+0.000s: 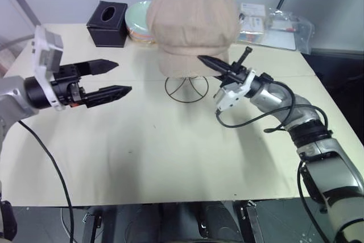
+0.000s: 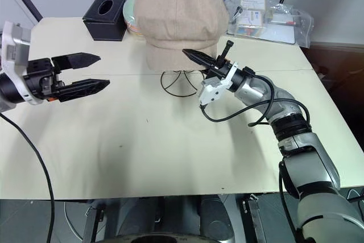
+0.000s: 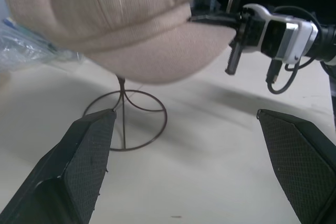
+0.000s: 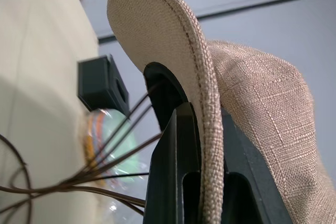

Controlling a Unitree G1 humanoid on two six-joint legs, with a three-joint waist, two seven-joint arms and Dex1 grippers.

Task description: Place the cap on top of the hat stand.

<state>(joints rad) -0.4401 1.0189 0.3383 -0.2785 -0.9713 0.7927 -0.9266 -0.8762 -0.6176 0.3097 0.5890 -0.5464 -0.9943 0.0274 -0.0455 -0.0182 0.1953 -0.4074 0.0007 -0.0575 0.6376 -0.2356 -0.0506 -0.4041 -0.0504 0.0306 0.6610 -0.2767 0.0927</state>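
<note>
The beige cap (image 1: 193, 21) sits over the top of the dark wire hat stand (image 1: 186, 89), hiding the stand's cage; the neck and ring base show below it. My right gripper (image 1: 205, 60) reaches in from the right and is shut on the cap's brim. In the right wrist view the brim (image 4: 181, 51) runs between the two black fingers (image 4: 170, 171), with the stand's wires (image 4: 100, 177) beside them. My left gripper (image 1: 123, 77) hangs open to the left of the stand, level, pointing toward it, apart from the cap. The left wrist view shows the cap (image 3: 105, 19) above the ring base (image 3: 126, 121).
A black tissue box (image 1: 108, 24) stands at the back left of the cream table (image 1: 142, 157). Pale green plates (image 1: 138, 21) are stacked behind the cap. A clear plastic bag of packets (image 1: 276, 27) lies at the back right. The table's right edge is near my right arm.
</note>
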